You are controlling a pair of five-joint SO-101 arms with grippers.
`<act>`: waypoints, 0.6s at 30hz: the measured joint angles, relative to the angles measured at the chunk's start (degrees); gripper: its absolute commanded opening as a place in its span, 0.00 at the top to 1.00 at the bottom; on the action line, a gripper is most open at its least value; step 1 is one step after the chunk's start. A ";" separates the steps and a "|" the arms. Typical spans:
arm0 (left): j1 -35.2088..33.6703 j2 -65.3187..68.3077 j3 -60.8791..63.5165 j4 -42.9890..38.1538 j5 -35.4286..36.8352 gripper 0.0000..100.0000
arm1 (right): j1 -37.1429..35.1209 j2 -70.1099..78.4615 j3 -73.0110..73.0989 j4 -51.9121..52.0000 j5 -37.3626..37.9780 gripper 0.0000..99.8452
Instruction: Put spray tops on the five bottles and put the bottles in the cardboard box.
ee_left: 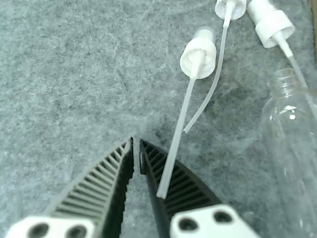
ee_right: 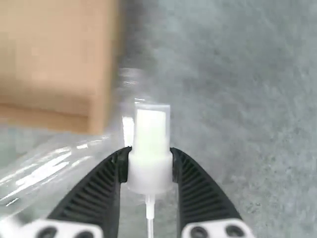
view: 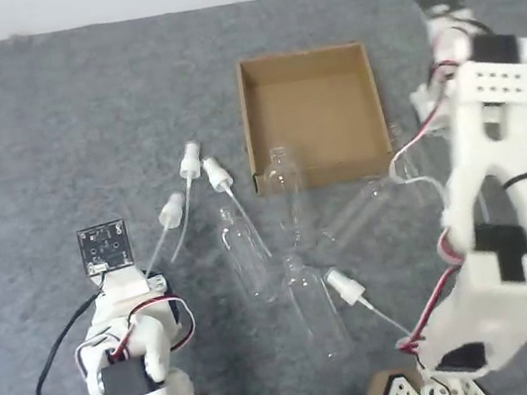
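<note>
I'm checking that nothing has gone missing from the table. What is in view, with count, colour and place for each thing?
Open cardboard box: one, brown, far middle of the table.
Clear plastic bottles: at least four, transparent, uncapped, in front of the box; a fifth seems to lie at the box's right side.
White plastic spray tops: five; three loose left of the box, one among the bottles, one in the right gripper.
Grey felt table cover: one, under everything.
Left gripper: black fingers, shut, holding nothing, beside a loose top's tube.
Right gripper: black fingers, shut on a spray top, near the box's corner.
</note>
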 measured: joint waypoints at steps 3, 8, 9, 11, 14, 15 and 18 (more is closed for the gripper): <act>0.00 0.00 0.00 0.00 0.00 0.99 | -6.86 -5.19 0.00 3.16 0.00 0.97; 0.00 0.00 0.00 0.00 0.00 0.99 | -21.01 -10.73 0.00 6.07 0.00 0.97; 0.00 0.00 0.00 0.00 0.00 0.99 | -24.00 -11.25 0.00 6.07 -0.09 0.97; 0.00 0.00 0.00 0.00 0.00 0.99 | -29.54 -11.43 0.00 6.07 -1.67 0.97; 0.00 0.00 0.00 0.00 0.00 0.99 | -36.48 -11.43 0.00 4.66 -5.80 0.97; 0.00 0.00 0.00 0.00 0.00 0.99 | -38.15 -11.43 0.00 3.78 -6.95 0.97; 0.00 0.00 0.00 0.00 0.00 0.99 | -40.97 -11.43 0.00 0.18 -10.29 0.97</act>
